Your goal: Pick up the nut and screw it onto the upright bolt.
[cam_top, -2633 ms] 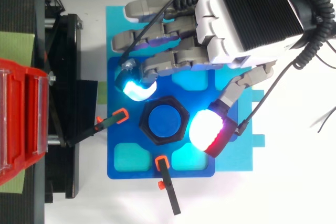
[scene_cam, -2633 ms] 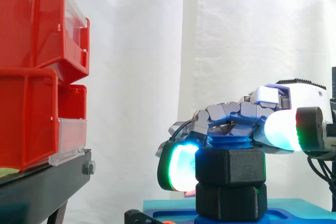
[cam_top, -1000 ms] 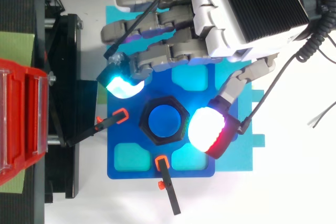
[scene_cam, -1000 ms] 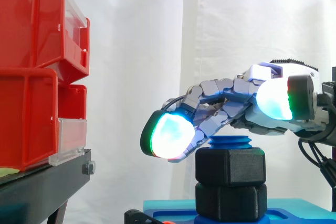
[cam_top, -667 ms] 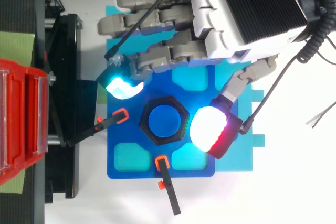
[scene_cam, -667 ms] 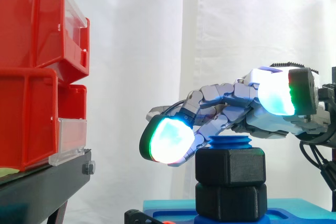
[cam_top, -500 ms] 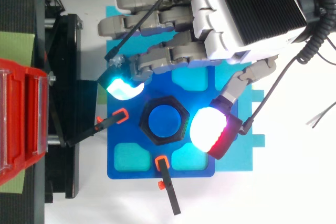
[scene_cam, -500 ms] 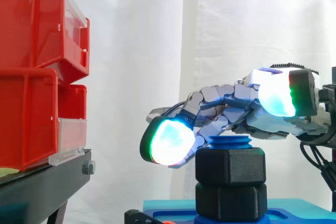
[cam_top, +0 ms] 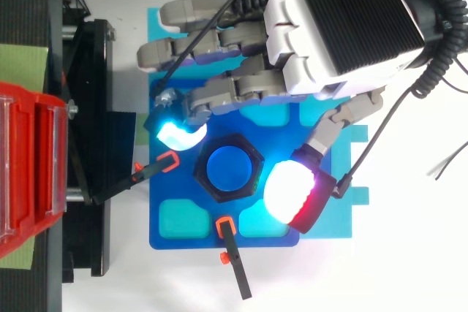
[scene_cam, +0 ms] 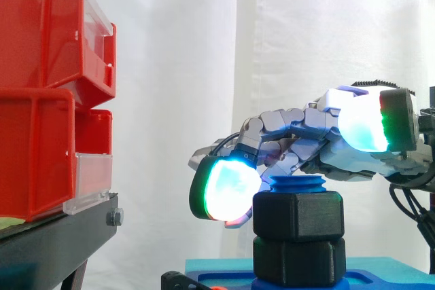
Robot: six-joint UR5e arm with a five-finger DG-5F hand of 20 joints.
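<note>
A black hex nut [scene_cam: 298, 215] sits on the upright blue bolt [scene_cam: 297, 185], whose threaded top pokes out above it. Below it a second black hex block [scene_cam: 298, 259] stands on the blue baseplate [cam_top: 175, 231]. From above, the nut [cam_top: 252, 160] rings the bolt's blue end [cam_top: 229, 169]. My hand [cam_top: 336, 27] hovers over the bolt with relaxed, spread fingers and holds nothing. A cyan-glowing fingertip [scene_cam: 224, 191] hangs just left of the nut. The thumb's white and red pad [cam_top: 292, 191] is on the nut's other side, higher up in the side view.
Red bins [scene_cam: 41, 100] are stacked on a black stand [scene_cam: 54, 236] at the left. Two orange-and-black clamps [cam_top: 230, 253] [cam_top: 157, 166] hold the baseplate at its front and left edges. A white curtain hangs behind.
After lifting off the nut, the hand has come down a little again. The cyan fingertip has moved closer to the nut's left side, and the thumb pad has shifted slightly.
</note>
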